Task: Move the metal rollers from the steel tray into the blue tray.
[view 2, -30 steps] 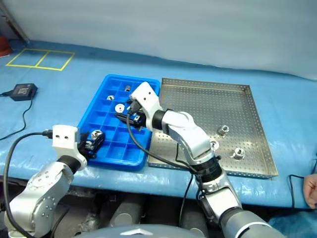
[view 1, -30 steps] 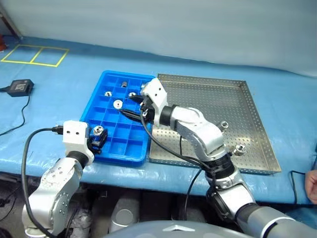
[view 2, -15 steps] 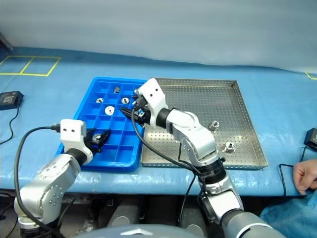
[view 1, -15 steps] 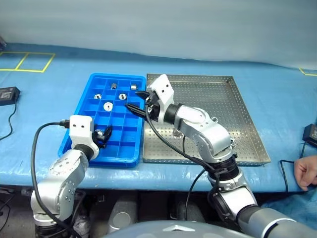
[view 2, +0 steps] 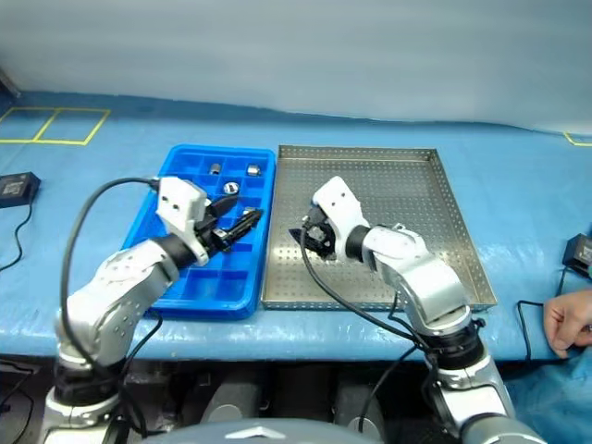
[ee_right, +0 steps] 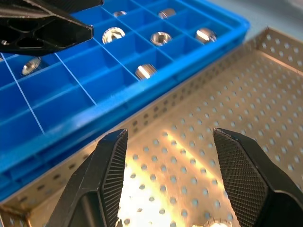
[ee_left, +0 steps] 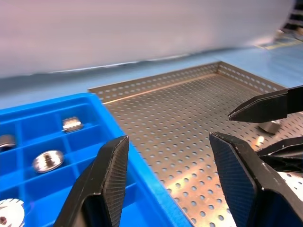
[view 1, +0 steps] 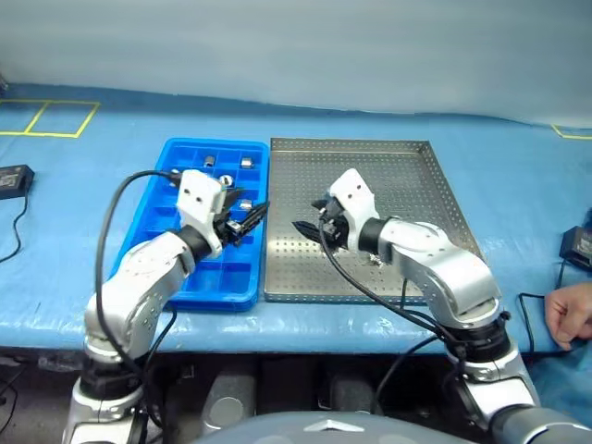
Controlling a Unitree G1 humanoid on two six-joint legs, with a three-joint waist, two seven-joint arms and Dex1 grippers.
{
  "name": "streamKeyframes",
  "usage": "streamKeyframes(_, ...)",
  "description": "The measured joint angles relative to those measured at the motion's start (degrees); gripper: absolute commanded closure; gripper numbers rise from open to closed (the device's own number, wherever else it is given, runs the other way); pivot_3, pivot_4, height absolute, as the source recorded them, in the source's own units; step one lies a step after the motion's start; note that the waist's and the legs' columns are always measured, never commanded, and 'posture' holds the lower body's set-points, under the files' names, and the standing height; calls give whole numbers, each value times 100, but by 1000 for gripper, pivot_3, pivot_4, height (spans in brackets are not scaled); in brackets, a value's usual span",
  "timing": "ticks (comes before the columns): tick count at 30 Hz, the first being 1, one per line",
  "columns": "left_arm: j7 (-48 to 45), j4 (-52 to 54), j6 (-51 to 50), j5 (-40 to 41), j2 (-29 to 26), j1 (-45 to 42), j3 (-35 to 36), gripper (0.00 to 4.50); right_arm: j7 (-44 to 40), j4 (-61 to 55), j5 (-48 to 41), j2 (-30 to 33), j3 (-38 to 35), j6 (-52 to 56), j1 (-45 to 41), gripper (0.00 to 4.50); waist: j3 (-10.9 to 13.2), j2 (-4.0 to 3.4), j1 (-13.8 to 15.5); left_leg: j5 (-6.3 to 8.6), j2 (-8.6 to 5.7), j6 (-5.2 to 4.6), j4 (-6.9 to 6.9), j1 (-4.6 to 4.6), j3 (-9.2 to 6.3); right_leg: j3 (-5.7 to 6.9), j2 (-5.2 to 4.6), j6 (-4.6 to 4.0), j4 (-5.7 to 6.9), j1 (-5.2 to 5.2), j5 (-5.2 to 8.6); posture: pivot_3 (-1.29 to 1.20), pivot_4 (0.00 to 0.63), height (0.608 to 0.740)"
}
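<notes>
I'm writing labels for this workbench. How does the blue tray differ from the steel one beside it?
The bright blue plastic tray is split by a grid into small square compartments; the square silver steel tray has one open, perforated floor. The blue tray is narrower than the steel tray. Several shiny metal rollers sit in separate cells of the blue tray. Both lie flat, side by side, on the blue table cover.

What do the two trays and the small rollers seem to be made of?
The steel tray looks like bare sheet metal with a dull silver finish: it is punched with rows of holes and reflects light. The blue tray appears to be moulded plastic: uniform bright blue, smooth, with thin grid walls. The metal rollers look like polished metal, shiny silver with bright highlights; the exact alloy cannot be told.
</notes>
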State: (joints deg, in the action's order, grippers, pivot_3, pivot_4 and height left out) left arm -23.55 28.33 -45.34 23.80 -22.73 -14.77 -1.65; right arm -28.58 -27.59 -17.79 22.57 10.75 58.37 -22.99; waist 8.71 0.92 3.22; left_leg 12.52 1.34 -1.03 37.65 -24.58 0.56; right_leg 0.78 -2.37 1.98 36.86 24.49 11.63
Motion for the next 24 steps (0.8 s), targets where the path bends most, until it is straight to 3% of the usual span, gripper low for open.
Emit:
streamKeyframes(12,-1577,-2109,622,-378,-312,-1150,-1088,1551,253,-909,-129,301,-27,363,740,1477,2,1,-402,1,9,-2,6,-2,0,-9,12,5,-1,2,-1,-100,150,740)
streamKeyframes(24,-2038,-3610,1062,-869,241,-1725,-1491,1551,525,-1170,-165,340,-96,367,1003,1477,1,1,-609,3,9,-5,11,-2,3,-19,14,14,3,3,-6,-157,150,740)
